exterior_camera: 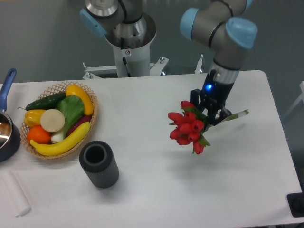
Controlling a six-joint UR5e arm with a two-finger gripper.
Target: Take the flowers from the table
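The flowers (188, 127) hang above the table (156, 180) — fingers (212, 115) pinching their stems.

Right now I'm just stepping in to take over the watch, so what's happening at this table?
The robot arm's tool is shut on the stems of the red tulips, and the bunch looks lifted off the white table. The fruit and vegetable basket and the dark cylinder sit apart to the left.

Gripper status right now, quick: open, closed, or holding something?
Gripper: closed on the flowers, gripping them at the stems, with the red blooms hanging out to one side over the table.
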